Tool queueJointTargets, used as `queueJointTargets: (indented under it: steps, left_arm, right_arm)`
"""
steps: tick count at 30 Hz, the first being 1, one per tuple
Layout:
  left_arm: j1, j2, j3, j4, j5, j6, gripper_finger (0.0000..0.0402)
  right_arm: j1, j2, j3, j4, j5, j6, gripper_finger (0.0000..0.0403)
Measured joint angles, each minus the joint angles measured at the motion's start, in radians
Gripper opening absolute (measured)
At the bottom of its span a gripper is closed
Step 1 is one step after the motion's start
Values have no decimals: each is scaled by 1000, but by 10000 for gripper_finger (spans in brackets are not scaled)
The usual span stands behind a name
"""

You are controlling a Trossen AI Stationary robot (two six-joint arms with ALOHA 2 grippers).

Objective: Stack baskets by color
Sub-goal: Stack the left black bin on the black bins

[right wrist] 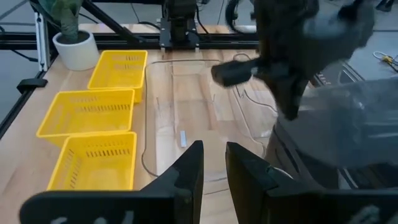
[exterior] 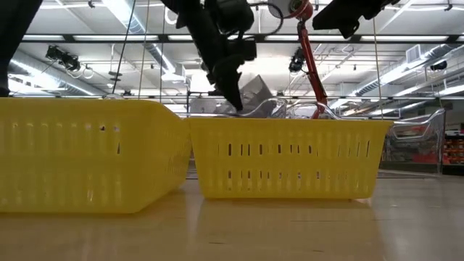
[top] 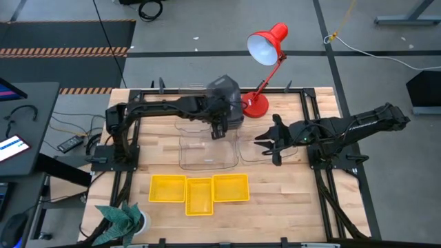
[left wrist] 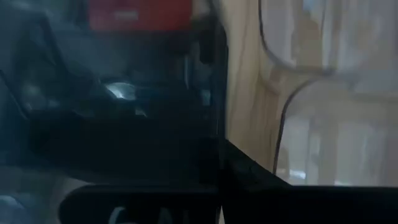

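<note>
Three yellow baskets (top: 200,189) stand side by side near the table's front edge. Clear baskets (top: 203,148) rest on their bottoms at mid table. A dark grey basket (top: 226,93) hangs tilted above the table's far middle, beside the red lamp's base, with my left gripper (top: 219,132) shut at its near side. My right gripper (right wrist: 214,168) hovers open right of centre, above another clear basket (top: 258,150), with nothing between its fingers. My left gripper is shut on the dark grey basket at its near edge (exterior: 243,107). The fingers slant down from the table's left. The basket is raised and tilted behind them. The gripper's own body hides the exact place of contact, and the basket's dark wall (left wrist: 124,124) fills the wrist view.
A red desk lamp (top: 267,45) stands at the table's far edge, its base (top: 256,105) right beside the grey basket. A potted plant (top: 124,219) sits at the near left corner. Black frame rails run along the table's left and right sides.
</note>
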Motion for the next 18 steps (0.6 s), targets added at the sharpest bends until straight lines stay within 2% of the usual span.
queueJointTargets:
  steps: [9, 18]
  left_arm:
    - [-1, 24, 20, -110, 1, 18, 1]
    - [-13, 24, 75, -176, 7, 42, 23]
  right_arm:
    - [1, 0, 0, 2, 0, 0, 73]
    - [1, 0, 0, 3, 0, 0, 73]
